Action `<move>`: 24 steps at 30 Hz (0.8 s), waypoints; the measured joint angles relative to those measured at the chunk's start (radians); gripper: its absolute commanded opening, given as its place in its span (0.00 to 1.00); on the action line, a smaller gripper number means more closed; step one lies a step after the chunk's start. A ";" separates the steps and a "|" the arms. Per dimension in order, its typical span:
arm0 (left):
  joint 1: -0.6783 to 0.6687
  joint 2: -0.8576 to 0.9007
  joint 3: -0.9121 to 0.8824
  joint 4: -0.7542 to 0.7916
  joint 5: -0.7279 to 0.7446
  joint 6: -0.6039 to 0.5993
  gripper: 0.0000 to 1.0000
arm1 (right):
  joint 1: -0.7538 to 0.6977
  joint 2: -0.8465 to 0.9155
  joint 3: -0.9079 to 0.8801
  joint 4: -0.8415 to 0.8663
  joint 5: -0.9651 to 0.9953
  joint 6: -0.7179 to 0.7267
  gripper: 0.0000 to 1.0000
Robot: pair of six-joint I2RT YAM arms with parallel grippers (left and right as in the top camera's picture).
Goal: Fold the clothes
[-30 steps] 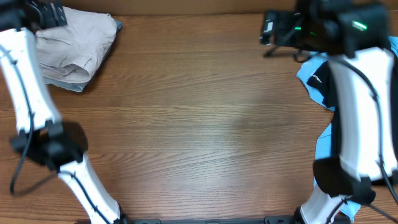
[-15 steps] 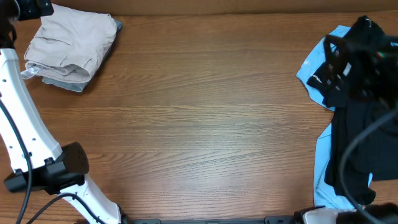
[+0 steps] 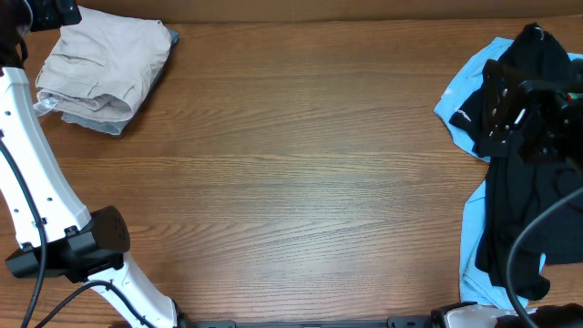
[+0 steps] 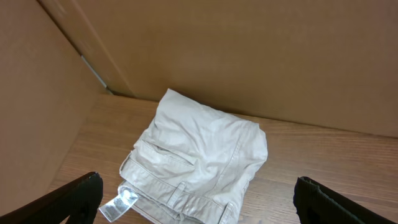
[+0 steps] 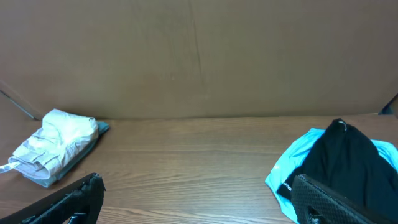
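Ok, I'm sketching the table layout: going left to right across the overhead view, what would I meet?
folded beige garment → bare stretch of the wooden table → sky-blue top → black top lying over it. The arms overlap these, so they are left out.

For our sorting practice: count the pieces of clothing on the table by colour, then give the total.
Beige garment: 1
Faded blue piece peeking from under it: 1
Sky-blue top: 1
Black top: 1
Total: 4
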 measured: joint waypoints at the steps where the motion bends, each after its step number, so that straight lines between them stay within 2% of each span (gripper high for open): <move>1: 0.000 0.000 0.000 0.000 0.000 0.000 1.00 | 0.000 0.000 -0.015 0.008 0.001 0.000 1.00; 6: 0.000 0.000 0.000 0.000 0.003 0.000 1.00 | 0.000 -0.022 -0.203 0.169 0.004 -0.003 1.00; 12: 0.000 0.000 0.000 0.000 0.006 0.000 1.00 | -0.002 -0.122 -0.602 0.457 0.001 -0.004 1.00; 20: 0.000 0.000 0.000 0.000 0.006 0.000 1.00 | -0.055 -0.474 -1.257 0.910 -0.061 -0.004 1.00; 24: 0.000 0.000 0.000 0.000 0.007 0.000 1.00 | -0.086 -0.674 -1.538 1.064 -0.090 -0.006 1.00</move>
